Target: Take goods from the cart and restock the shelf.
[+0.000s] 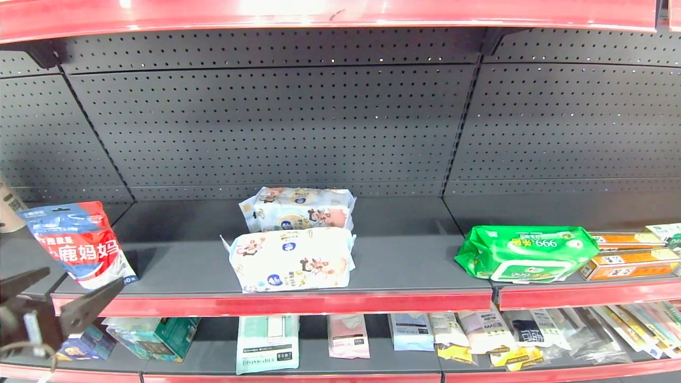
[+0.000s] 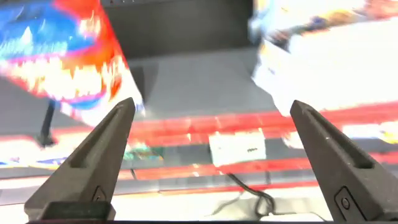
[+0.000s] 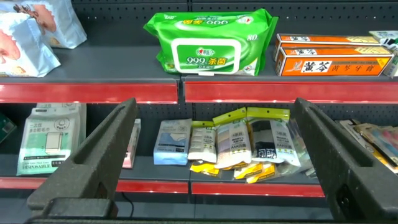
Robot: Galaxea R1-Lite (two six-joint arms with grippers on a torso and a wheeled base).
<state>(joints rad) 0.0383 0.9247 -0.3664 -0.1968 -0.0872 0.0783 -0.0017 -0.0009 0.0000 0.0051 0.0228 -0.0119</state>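
On the dark shelf (image 1: 409,255) lie two white printed soft packs, one in front (image 1: 292,259) and one behind it (image 1: 299,207). A blue and red pouch (image 1: 80,242) stands at the shelf's left end. My left gripper (image 1: 86,274) is open and empty, low in front of that pouch, just off the shelf's red edge. In the left wrist view the open gripper (image 2: 212,104) has the pouch (image 2: 62,56) and a white pack (image 2: 329,56) beyond it. My right gripper (image 3: 216,102) is open and empty, facing the green wipes pack (image 3: 208,43).
The green wipes pack (image 1: 526,252) and orange boxes (image 1: 628,255) fill the right shelf section. The lower shelf holds small packets (image 1: 479,332), a white sachet (image 1: 267,343) and teal boxes (image 1: 154,335). Bare shelf lies between the white packs and the green pack.
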